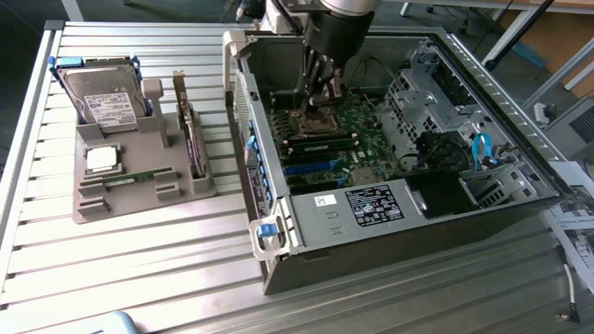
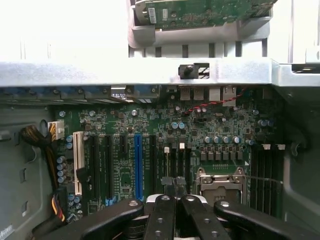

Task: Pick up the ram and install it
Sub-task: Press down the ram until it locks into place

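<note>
Bench [image 1: 139, 278]: slatted metal, carrying an open PC case [image 1: 390, 229] lying on its side so the motherboard [image 1: 343, 132] faces up and the arm can come in from above.

Grey parts tray [image 1: 139, 188] sits close beside the case, on the exterior view's left. It holds a hard drive [image 1: 107, 97] and an expansion card [image 1: 190, 132] upright in slots, a processor [image 1: 100, 158] flat in a recess, and one ram [image 1: 130, 179] standing on edge near the tray's front. Each part has its own seat so it can be grabbed cleanly.

Arm [image 1: 334, 35] reaches down into the case. Claw [image 2: 173, 192] is fully closed, fingertips pressed together just above the board, beside the CPU socket [image 2: 220, 182] and over the memory slots next to it. It has no stick pinched between the tips; nothing green shows there.

Dark modules already seated in the slots beside the socket, exterior view.
</note>
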Motion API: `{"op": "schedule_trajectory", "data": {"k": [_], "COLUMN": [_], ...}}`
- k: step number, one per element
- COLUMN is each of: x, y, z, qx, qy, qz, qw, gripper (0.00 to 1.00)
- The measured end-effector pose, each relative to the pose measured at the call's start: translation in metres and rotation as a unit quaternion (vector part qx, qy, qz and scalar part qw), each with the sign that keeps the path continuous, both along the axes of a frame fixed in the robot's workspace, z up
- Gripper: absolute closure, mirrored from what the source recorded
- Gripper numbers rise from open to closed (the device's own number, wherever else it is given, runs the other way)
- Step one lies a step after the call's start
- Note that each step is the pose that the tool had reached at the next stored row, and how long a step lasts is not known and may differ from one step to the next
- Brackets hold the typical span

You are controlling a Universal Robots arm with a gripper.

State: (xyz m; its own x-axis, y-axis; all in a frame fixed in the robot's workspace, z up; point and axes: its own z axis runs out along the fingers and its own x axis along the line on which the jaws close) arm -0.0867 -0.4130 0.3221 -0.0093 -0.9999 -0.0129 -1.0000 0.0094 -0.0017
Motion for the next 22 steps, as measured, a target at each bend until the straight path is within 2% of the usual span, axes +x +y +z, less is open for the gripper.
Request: {"op": "schedule_trajectory", "data": {"k": [4,13,22], "x": [0.000,0.002,0.018], "y": [0.0000,0.0000,0.0000], "z": [0.0072,0.0074,0.0074], "qx": [0.0000,-0.0001,0.0000], "qy": [0.0000,0.0001,0.0000], "qz": [0.000,0.000,0.000], "qw": [1.0000,1.0000,1.0000], "gripper": [0.89,0.89,0.89]}}
